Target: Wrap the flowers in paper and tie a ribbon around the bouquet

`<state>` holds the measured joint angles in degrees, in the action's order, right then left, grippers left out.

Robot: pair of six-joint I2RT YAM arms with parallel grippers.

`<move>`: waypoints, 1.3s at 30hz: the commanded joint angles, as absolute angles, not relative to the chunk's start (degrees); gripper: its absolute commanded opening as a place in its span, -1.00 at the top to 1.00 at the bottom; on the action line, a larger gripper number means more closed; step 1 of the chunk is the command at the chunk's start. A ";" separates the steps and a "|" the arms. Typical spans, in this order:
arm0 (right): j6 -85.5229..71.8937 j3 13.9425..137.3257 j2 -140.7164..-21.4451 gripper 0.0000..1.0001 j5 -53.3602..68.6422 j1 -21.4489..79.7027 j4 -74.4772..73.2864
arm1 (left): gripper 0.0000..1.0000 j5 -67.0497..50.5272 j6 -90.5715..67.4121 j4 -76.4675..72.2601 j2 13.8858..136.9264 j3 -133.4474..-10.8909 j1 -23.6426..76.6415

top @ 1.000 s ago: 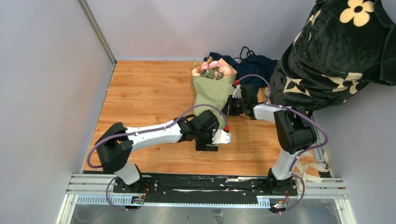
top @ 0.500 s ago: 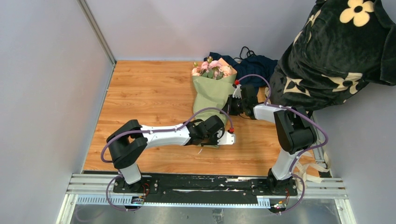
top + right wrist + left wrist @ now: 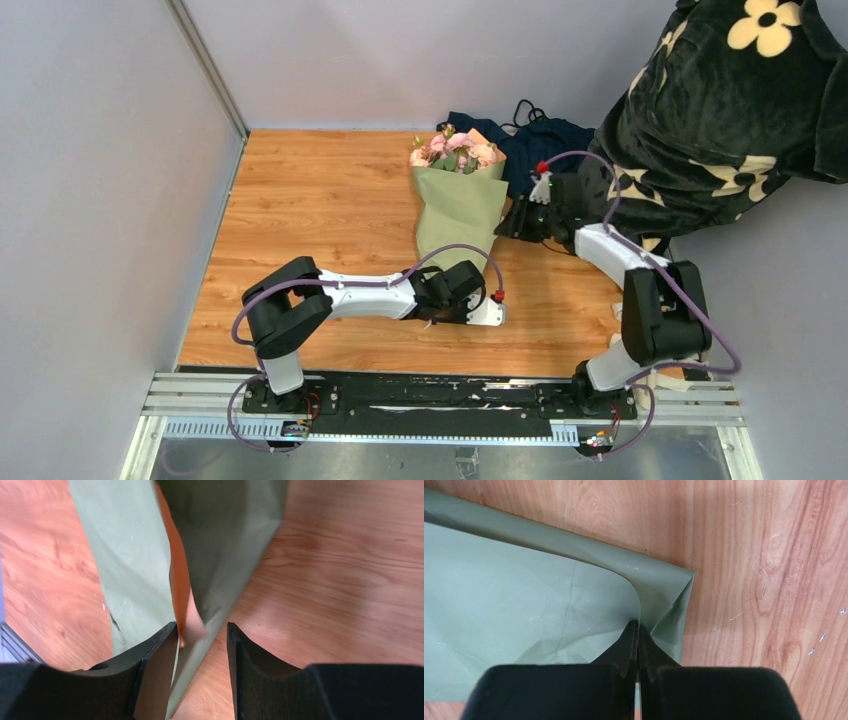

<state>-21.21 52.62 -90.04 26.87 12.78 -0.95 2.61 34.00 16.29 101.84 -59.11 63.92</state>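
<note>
The left end effector (image 3: 638, 629) pinches the paper (image 3: 514, 610) edge. The right end effector (image 3: 201, 627) stands open, a paper fold between its jaws.

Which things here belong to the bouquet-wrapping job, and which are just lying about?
Job in hand:
- flowers
- paper, sage green, wrapped round them
- left hand, shut on the paper's corner
- right hand, open at the paper's edge

Lying about:
- navy cloth
- flower-print fabric
- black cable
</note>
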 commanded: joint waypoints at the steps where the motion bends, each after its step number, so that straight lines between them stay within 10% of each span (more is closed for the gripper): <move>1: -23.66 47.10 -83.64 0.07 29.24 5.67 -5.65 | 1.00 0.38 34.64 17.22 101.59 -56.86 64.51; 17: -43.91 39.36 -105.26 0.08 44.91 9.93 34.34 | 1.00 1.11 34.75 18.47 101.33 -58.36 64.51; 23: -55.32 34.93 -110.80 0.97 39.39 11.93 52.53 | 1.00 0.72 34.56 20.86 101.25 -61.82 64.87; 39: -59.12 30.12 -104.43 1.00 18.87 21.27 53.40 | 1.00 -0.25 38.41 22.82 104.58 -62.13 71.72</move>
<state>-60.12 31.09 -107.57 25.93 20.10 55.72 2.63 37.15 21.61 102.13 -62.04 70.78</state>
